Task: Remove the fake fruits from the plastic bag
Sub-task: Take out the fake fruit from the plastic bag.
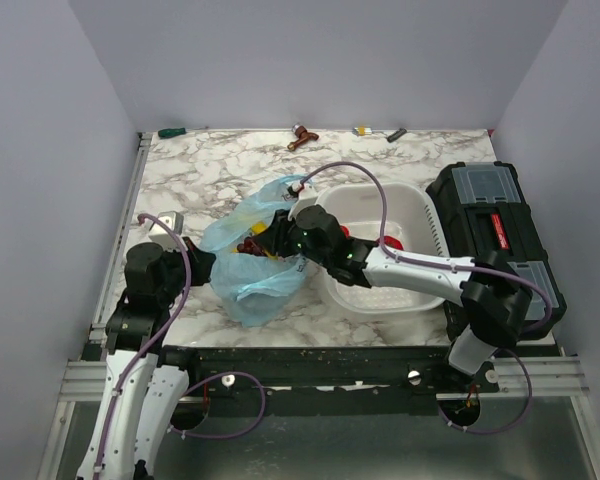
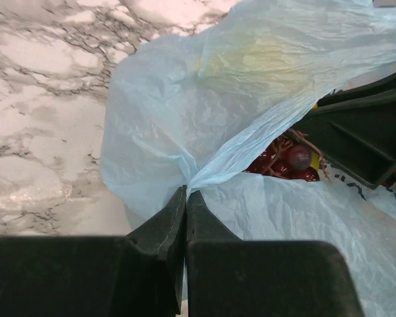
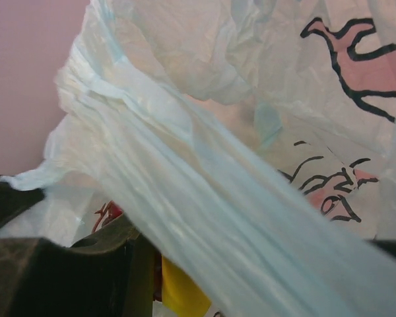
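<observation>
The light-blue plastic bag (image 1: 260, 280) lies on the marble table between the arms, its mouth facing right. My left gripper (image 1: 198, 262) is shut on a fold of the bag's left edge (image 2: 187, 191). Dark red grapes (image 1: 250, 245) show in the mouth, also in the left wrist view (image 2: 287, 162). My right gripper (image 1: 272, 240) reaches into the mouth. In the right wrist view bag film (image 3: 237, 198) drapes across its jaws, which stand apart. A yellow fruit (image 3: 181, 290) sits beside its left finger (image 3: 112, 264), with grapes (image 3: 109, 212) just beyond. The banana cannot be told apart.
A white perforated basket (image 1: 420, 200) stands right of the bag under my right arm, with a red fruit (image 1: 392, 241) inside. A black toolbox (image 1: 490, 215) sits at the far right. Small tools (image 1: 302, 137) lie along the back edge.
</observation>
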### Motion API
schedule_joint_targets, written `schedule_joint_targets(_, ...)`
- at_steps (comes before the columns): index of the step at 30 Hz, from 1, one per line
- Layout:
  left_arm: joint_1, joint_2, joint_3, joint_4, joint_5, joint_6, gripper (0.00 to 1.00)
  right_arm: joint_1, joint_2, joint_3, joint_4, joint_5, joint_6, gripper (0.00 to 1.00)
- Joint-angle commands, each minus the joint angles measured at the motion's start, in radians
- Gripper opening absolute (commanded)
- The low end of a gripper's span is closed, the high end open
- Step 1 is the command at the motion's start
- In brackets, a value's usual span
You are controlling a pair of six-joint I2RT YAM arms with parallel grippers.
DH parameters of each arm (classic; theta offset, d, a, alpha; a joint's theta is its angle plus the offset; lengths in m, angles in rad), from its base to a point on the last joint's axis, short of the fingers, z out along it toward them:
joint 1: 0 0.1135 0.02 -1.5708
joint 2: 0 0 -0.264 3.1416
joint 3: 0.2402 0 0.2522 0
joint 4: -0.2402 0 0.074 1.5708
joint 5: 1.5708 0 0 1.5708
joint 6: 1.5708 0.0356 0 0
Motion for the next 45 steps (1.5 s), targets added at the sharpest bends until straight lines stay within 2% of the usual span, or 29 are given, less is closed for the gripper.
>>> schedule_joint_targets(1,-0.002,-0.069,-0.001,-0.014,-0.107,-0.008,0.00,0.007,0.080,0.035,-0.039,0.083,0.025,0.12)
schedule_joint_targets(4,-0.002,-0.100,-0.016,0.007,-0.108,-0.011,0.00,0.012,0.164,0.033,-0.060,0.096,0.085,0.12)
schedule_joint_targets(10,-0.002,-0.051,-0.014,0.006,-0.082,-0.008,0.00,0.013,0.228,0.036,-0.088,0.126,0.106,0.19)
schedule_joint_targets(15,-0.002,-0.002,-0.008,0.007,-0.037,-0.002,0.00,0.013,0.228,0.039,-0.119,0.139,0.118,0.35)
schedule_joint_targets(20,-0.002,-0.003,-0.013,0.016,-0.016,-0.002,0.00,0.012,0.168,0.037,-0.110,0.120,0.107,0.58)
schedule_joint_targets(26,-0.004,-0.008,-0.016,0.022,-0.013,0.000,0.00,0.007,0.182,0.093,-0.139,0.114,0.080,0.75)
schedule_joint_targets(32,-0.005,-0.010,-0.019,0.027,-0.011,0.001,0.00,-0.015,0.239,0.166,-0.210,0.153,0.065,0.74)
schedule_joint_targets(36,-0.005,-0.003,-0.015,0.028,0.004,0.003,0.00,-0.017,0.281,0.195,-0.262,0.183,0.054,0.57)
schedule_joint_targets(38,-0.004,-0.006,-0.018,0.028,0.000,0.003,0.00,-0.018,0.300,0.207,-0.294,0.193,0.054,0.55)
schedule_joint_targets(43,-0.004,-0.007,-0.018,0.033,0.011,0.003,0.00,-0.015,0.334,0.211,-0.330,0.103,0.008,0.56)
schedule_joint_targets(45,-0.004,-0.009,-0.021,0.034,0.007,0.003,0.00,-0.015,0.342,0.206,-0.342,0.072,0.007,0.61)
